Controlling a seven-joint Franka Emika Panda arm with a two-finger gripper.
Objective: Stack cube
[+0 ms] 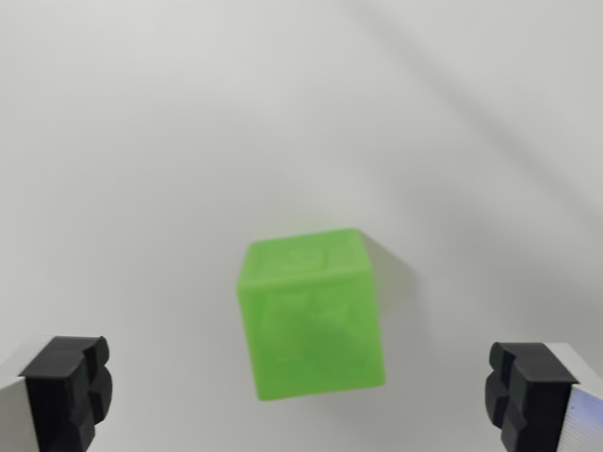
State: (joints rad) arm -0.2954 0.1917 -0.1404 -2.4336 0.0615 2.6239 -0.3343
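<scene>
At the wrist view's left, you are seeing one black fingertip of the gripper poking up from the bottom corner, with a strip of its pale housing showing beside it at the frame edge. Moving toward the middle, the green cube is sitting on the white table, lying between the two fingers and slightly ahead of them, clear of both pads. It is looking a little blurred, with faint raised marks showing on its top and front faces, and it is casting a soft shadow toward the wrist view's right. At the wrist view's right, the other black fingertip is standing in the opposite corner. You are looking at jaws spread wide, far wider than the cube, and they are gripping nothing.
</scene>
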